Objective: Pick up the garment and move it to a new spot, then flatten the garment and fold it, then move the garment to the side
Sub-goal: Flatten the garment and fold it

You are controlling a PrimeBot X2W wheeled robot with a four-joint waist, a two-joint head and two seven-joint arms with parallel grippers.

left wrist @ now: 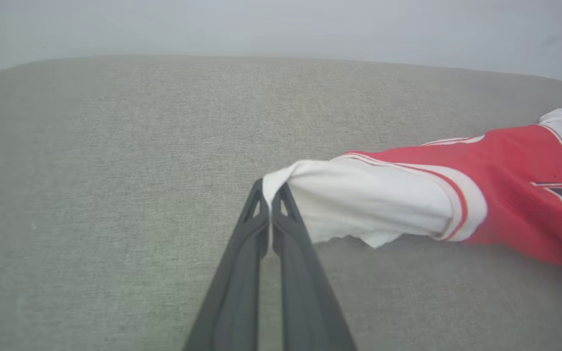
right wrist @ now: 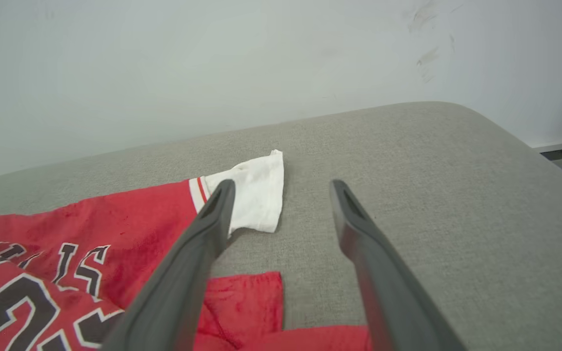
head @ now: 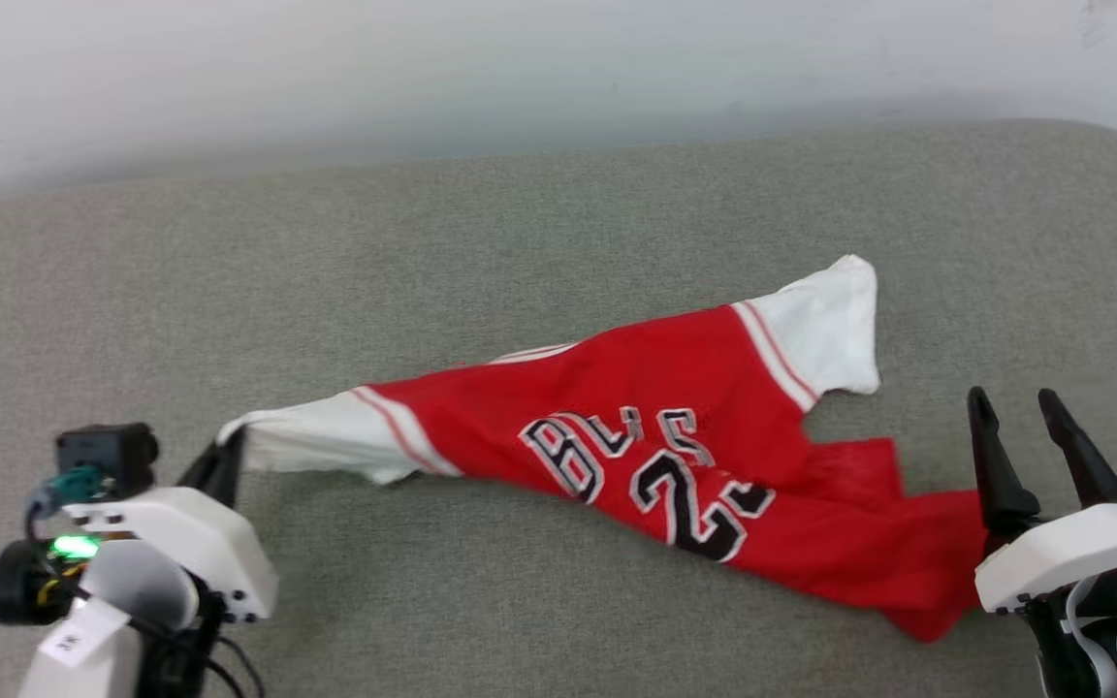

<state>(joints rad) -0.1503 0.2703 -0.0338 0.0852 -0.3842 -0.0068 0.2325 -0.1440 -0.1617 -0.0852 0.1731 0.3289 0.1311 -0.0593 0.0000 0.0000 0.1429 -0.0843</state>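
Note:
The garment [head: 655, 427] is a red jersey T-shirt with white sleeves and black lettering, lying stretched and rumpled across the grey cushion [head: 520, 242]. My left gripper [head: 229, 441] is shut on the tip of its left white sleeve [left wrist: 359, 200], pinching the cloth between its dark fingertips [left wrist: 271, 192]. The sleeve is pulled into a taut point. My right gripper [head: 1012, 407] stands open just right of the red hem [right wrist: 251, 302], its fingers apart above the cushion with nothing between them [right wrist: 281, 187]. The other white sleeve [right wrist: 256, 190] lies flat beyond it.
A pale wall [head: 520, 68] rises behind the cushion. The cushion's rounded far right corner [right wrist: 456, 112] drops off toward a floor edge. Bare grey fabric stretches to the left and behind the shirt.

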